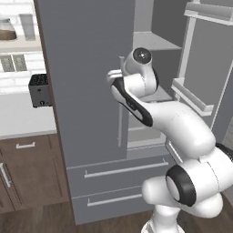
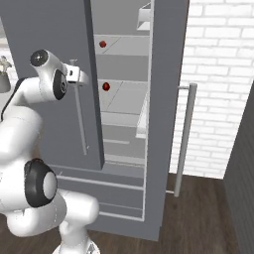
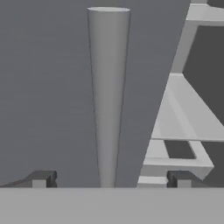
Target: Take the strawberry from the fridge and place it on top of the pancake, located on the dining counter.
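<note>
The left fridge door (image 1: 86, 82) is closed, the right one (image 2: 166, 114) swung wide, so fetching remains. The arm reaches forward, its gripper (image 3: 111, 177) spread wide astride the left door's bar handle (image 3: 108, 96), clasping nothing. Two small red fruits (image 2: 105, 86) sit on inner shelves (image 2: 124, 96), one presumably the strawberry.

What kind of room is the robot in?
It looks like a kitchen. There is a tall grey fridge with one door open, a toaster on the counter, and brown wood cabinets underneath it.
</note>
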